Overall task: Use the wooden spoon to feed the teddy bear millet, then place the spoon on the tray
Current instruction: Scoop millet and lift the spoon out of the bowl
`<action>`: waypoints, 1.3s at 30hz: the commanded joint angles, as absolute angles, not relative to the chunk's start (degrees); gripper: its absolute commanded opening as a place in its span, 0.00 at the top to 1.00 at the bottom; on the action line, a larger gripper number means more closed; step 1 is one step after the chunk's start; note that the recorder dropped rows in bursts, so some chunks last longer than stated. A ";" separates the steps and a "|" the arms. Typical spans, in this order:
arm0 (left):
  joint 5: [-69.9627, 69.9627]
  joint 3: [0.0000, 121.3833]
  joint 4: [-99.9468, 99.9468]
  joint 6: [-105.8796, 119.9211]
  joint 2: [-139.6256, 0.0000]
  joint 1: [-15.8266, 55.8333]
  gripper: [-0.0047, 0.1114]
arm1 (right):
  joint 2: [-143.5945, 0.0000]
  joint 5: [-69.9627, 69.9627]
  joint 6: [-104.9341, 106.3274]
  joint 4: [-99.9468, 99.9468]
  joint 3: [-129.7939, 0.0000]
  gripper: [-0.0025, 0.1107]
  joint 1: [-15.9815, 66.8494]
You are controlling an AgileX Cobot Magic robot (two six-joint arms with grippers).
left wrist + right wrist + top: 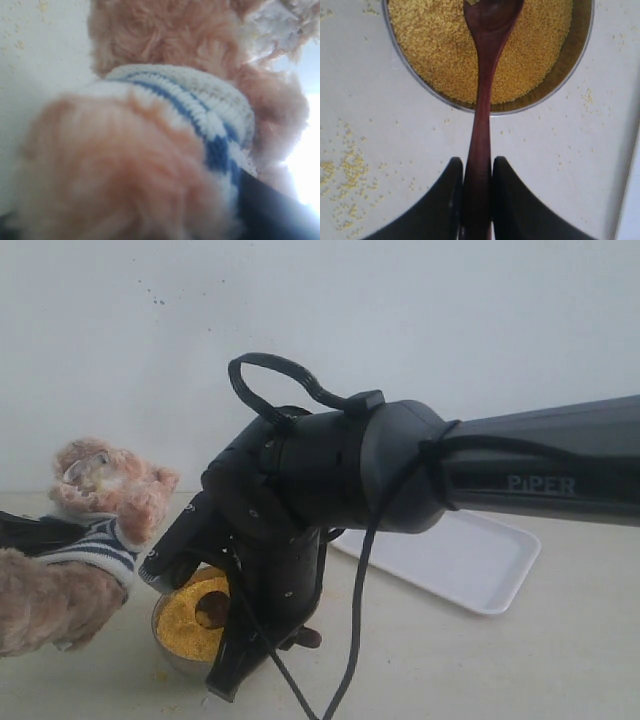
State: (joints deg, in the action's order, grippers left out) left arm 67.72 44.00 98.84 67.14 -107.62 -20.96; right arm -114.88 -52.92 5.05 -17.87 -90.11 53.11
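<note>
The teddy bear [100,495] leans at the far left in its striped shirt, and its fur and collar [200,105] fill the left wrist view. A black part of my left gripper [30,532] shows behind the bear's arm; its jaws are hidden by fur. My right gripper [477,165] is shut on the handle of the wooden spoon [482,75]. The spoon's oval bowl is held above the yellow millet [430,45], which fills the metal bowl [575,55]. The white tray [470,555] lies flat to the right, apart from the spoon.
My right arm [520,480] crosses the exterior view from the right and hides much of the bowl [190,620]. Spilled millet grains [350,170] are scattered on the table beside the bowl. A pale wall stands behind.
</note>
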 commanded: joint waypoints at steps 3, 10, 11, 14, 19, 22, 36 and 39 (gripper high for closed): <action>69.96 44.32 99.95 67.80 -107.33 -21.02 0.92 | -112.19 -50.05 2.83 -18.13 -90.45 0.98 51.30; 69.96 44.32 99.95 69.28 -107.33 -21.02 0.92 | -108.36 -51.66 5.90 -11.14 -90.45 0.98 45.56; 69.96 44.32 99.95 69.28 -107.33 -21.02 0.92 | -107.75 -52.25 6.72 -10.08 -90.45 0.98 44.76; 69.96 44.32 99.95 69.54 -107.33 -21.02 0.92 | -106.67 -54.05 8.27 -8.37 -90.45 0.98 42.93; 69.96 44.32 99.60 71.55 -107.33 -21.02 0.92 | -105.22 -55.75 12.58 -0.90 -90.45 0.98 39.46; 69.96 44.32 97.07 72.32 -107.33 -21.02 0.92 | -103.86 -55.75 16.81 7.27 -90.45 0.98 36.80; 69.96 37.56 96.09 75.99 -103.09 -21.02 0.92 | -98.85 -68.77 25.39 19.66 -90.45 0.98 25.77; 69.96 35.13 96.09 76.25 -101.95 -21.02 0.92 | -98.37 -69.63 26.17 21.50 -90.45 0.98 25.61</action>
State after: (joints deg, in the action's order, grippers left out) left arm 67.85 37.15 95.83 75.37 -103.62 -20.96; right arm -99.34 -68.23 25.07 19.32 -90.11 25.96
